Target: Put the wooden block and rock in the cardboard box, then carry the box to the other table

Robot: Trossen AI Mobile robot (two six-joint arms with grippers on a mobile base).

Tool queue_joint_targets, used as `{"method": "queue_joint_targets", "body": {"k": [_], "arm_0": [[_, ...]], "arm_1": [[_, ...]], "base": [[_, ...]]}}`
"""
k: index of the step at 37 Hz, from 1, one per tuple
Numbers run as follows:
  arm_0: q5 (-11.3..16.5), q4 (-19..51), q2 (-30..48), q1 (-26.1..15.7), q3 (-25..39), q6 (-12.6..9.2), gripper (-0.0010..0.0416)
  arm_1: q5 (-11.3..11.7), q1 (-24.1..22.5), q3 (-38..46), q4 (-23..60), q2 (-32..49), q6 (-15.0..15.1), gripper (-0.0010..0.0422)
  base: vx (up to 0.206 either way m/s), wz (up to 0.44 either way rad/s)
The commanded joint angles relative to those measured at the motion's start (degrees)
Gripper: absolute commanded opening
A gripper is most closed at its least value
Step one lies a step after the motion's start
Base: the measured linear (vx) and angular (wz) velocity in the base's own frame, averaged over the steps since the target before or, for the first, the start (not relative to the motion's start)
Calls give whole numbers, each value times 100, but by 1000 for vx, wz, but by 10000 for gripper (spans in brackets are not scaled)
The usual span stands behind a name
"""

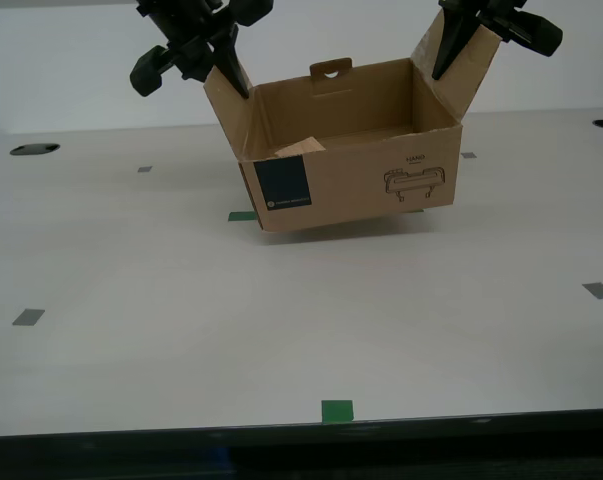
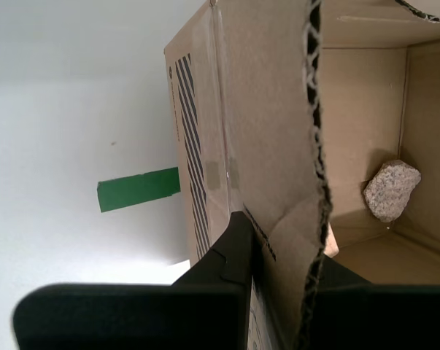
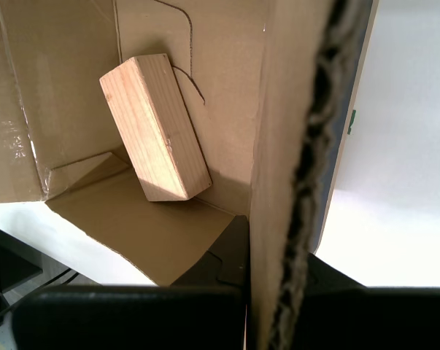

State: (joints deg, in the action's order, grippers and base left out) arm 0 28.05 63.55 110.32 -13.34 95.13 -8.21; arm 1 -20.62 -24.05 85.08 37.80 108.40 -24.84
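Cardboard box (image 1: 351,175) hangs tilted just above table (image 1: 181,340). My first gripper (image 3: 278,284) clamped on one side flap, my second gripper (image 2: 278,284) clamped on opposite flap. Wooden block (image 3: 155,127) and rock (image 2: 392,189) inside box.

White desk (image 1: 161,330) bears green tape marks: one at 6 o'clock near its front edge (image 1: 337,410), another toward centre (image 1: 242,215). Grey tape squares (image 1: 28,317) lie scattered. A round hole is at 10 o'clock.
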Motion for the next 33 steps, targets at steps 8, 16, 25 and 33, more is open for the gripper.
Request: {"method": "queue_joint_targets", "body": {"k": [8, 16, 25, 33], "arm_0": [[96, -7, -11, -11, 4, -129, -1], [96, -28, -11, -11, 4, -129, -1], [96, -9, -11, -11, 7, -129, -1], [98, -4, -11, -11, 4, -129, -1]], "arm_1": [[-83, -37, 9, -37, -11, -118, -1], [-83, -37, 31, -63, -11, -170, -1], [-85, -39, 168, -66, -11, -203, -1], [-87, -39, 214, -59, -11, -221, -1]], "base": [[-47, -10], [-73, -9], [-77, 10], [-70, 10]]}}
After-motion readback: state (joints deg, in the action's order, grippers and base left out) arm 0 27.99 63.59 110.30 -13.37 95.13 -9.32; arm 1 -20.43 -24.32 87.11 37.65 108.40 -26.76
